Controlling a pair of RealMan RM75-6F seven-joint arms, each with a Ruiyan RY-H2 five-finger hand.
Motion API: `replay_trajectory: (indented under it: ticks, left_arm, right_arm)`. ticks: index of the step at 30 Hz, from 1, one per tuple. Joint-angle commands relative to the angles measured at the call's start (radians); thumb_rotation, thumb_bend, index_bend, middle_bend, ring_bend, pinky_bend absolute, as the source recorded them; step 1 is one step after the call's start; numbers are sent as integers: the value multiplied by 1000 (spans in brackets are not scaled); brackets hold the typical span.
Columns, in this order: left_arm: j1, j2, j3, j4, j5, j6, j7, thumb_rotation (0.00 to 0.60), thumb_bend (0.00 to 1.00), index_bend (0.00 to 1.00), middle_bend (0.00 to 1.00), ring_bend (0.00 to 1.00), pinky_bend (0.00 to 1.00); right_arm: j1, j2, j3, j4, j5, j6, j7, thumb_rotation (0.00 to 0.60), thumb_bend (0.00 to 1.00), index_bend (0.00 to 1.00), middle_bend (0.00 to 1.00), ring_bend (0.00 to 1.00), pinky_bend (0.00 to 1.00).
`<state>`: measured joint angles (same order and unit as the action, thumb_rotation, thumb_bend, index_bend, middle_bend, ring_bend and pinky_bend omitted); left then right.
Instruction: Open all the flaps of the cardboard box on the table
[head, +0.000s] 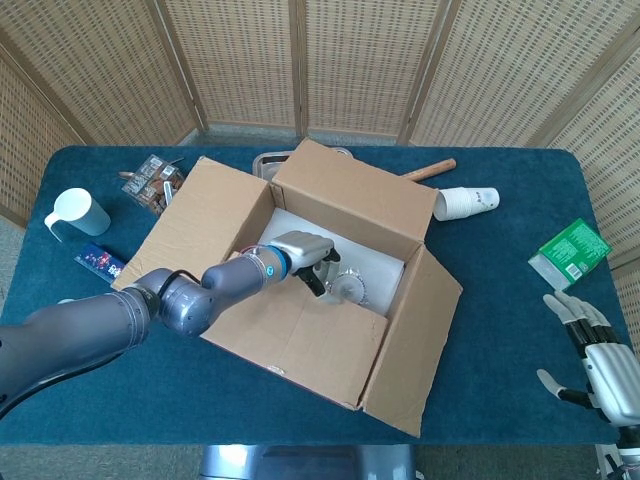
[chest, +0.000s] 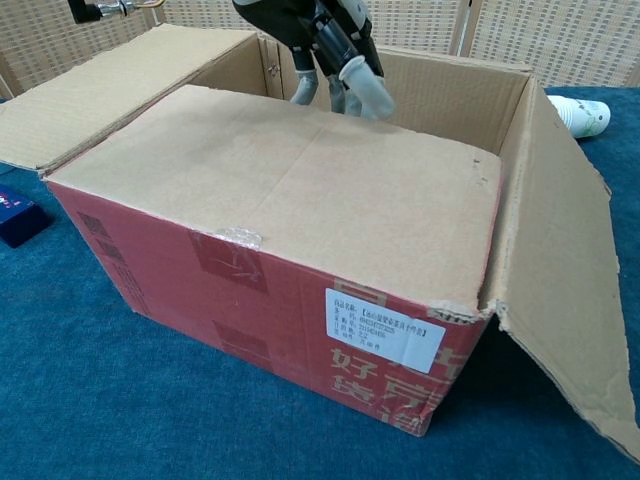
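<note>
The right hand (head: 598, 352) was shown only by the head view, at the table's (head: 500, 300) near right corner, well apart from the cardboard box (head: 300, 290); its fingers were spread and nothing was held. The printed label (chest: 385, 325) and tan lettering on the box's front wall were shown only by the chest view, along with a strip of clear tape (chest: 235, 237) at the front edge.

The left hand (head: 305, 255) was seen from above reaching into the box opening, fingers (chest: 362, 85) pointed down just behind the far edge of the one flap (chest: 300, 190) lying closed over the box. Whether that edge was touched or gripped could not be told; nothing was plainly held.

The box stood mid-table. To the left of the fingers a flap (head: 200, 215) was folded outward; beyond them the rear flap (head: 350, 195) was folded outward; to their right a third flap (head: 425, 330) hung open and down. Inside, below the fingers, white contents (head: 360, 270) were visible. The cardboard was plain brown on the flaps, red on the walls.
</note>
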<state>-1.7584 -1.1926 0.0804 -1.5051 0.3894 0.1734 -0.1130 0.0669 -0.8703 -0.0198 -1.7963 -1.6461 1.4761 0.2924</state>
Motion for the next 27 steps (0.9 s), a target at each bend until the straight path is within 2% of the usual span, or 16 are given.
replay_trajectory:
  ticks: [1, 4, 14, 20, 24, 27]
  left_arm:
    - [12, 4, -8, -7, 15, 30, -37, 359, 4, 597, 532, 363, 588]
    - [4, 2, 0, -9, 4, 29, -68, 320, 0, 617, 531, 362, 569]
    - [-35, 3, 33, -15, -5, 0, -128, 317, 0, 652, 524, 349, 519]
    - [-12, -19, 37, -22, 40, 144, -111, 307, 0, 630, 462, 275, 429]
    - [-26, -35, 76, -29, 28, 183, -66, 306, 0, 628, 404, 209, 347]
    - [-42, -50, 104, -28, 4, 211, -35, 306, 0, 627, 394, 195, 375]
  right_arm:
    - [1, 0, -1, -1, 0, -2, -3, 600, 240, 0, 0, 0, 0]
    - [1, -1, -2, -2, -1, -3, -5, 600, 240, 0, 0, 0, 0]
    - [4, -1, -1, -1, 0, -6, -4, 600, 240, 0, 0, 0, 0]
    - [4, -1, -2, -2, -3, -4, -3, 600, 242, 0, 0, 0, 0]
    - [4, -1, -1, -1, -1, -1, -3, 600, 240, 0, 0, 0, 0]
    - [5, -2, -2, -1, -2, -4, -4, 600, 240, 0, 0, 0, 0]
